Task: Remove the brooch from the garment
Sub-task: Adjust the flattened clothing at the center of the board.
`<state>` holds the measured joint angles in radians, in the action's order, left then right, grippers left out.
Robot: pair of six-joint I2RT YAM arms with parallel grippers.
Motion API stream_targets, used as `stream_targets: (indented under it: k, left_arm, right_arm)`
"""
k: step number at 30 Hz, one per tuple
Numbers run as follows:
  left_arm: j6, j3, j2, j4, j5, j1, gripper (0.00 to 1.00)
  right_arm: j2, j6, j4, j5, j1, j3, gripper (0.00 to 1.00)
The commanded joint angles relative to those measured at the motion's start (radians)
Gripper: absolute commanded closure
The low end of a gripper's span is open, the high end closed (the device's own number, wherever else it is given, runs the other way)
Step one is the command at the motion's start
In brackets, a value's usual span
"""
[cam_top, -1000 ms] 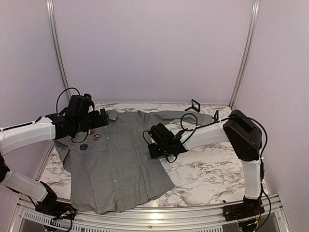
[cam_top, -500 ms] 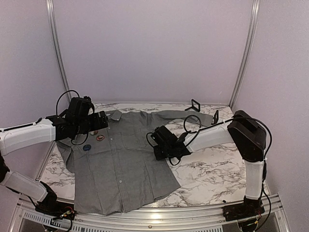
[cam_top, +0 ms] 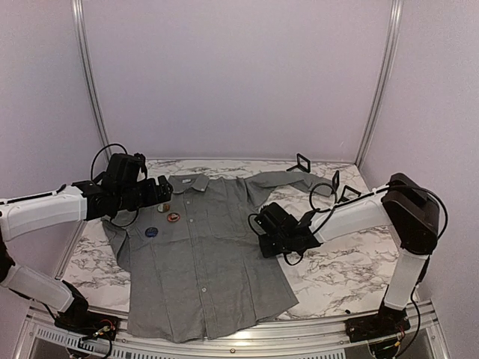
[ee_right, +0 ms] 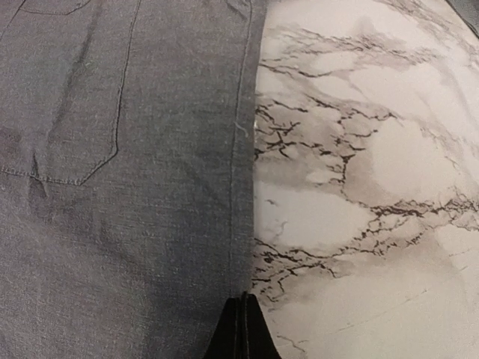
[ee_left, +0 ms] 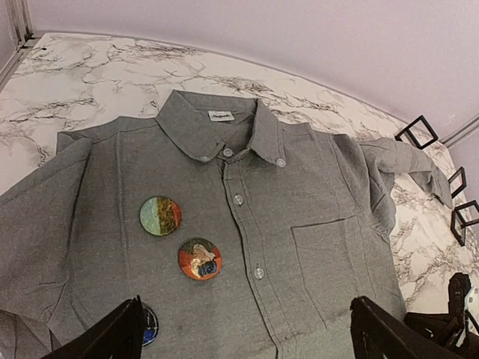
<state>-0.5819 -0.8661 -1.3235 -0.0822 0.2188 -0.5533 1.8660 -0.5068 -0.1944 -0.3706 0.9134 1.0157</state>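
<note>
**Shirt dragged right; brooches now under the left gripper, none off yet**

- Left arm: reaches in from the left edge, forearm about level, wrist tipped down over the chest. Left gripper (cam_top: 163,193) is spread wide, holds nothing, and hovers just beside the collar (ee_left: 224,123), as it did a second ago.
- Three round pins sit below it, left of the button row: green/orange brooch (ee_left: 160,215), red/orange brooch (ee_left: 200,259), and blue brooch (ee_left: 150,327), half hidden by a finger (ee_left: 112,338). Can't tell which is the target.
- Garment (cam_top: 202,262): flat, front up. Over the last second it slid right across the table (cam_top: 344,262).
- Right gripper (ee_right: 241,318): snapped shut in that second, jaws pressed together on the shirt's side edge. I read that as pinching cloth, since the shirt moved with it. The arm is low, elbow out right.
- Read: this is repositioning only; the actual removal is still ahead.
</note>
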Motion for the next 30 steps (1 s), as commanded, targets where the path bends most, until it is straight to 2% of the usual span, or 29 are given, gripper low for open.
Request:
stream_targets:
  k: [1,11,30]
  left_arm:
    - [-0.02,0.023,-0.018,0.021,-0.053,-0.002,0.01]
    - [-0.043,0.027,-0.035,0.037,-0.076,-0.012,0.01]
    - [-0.063,0.041,-0.05,0.039,-0.08,-0.042,0.01]
  right_arm:
    - [-0.069,-0.04,-0.059,0.043,-0.005,-0.103,1.0]
    - [-0.154,-0.07,-0.019,0.117,0.001,-0.21,1.0]
    - [-0.217,-0.074,-0.012,0.116,0.003,-0.231,1.0]
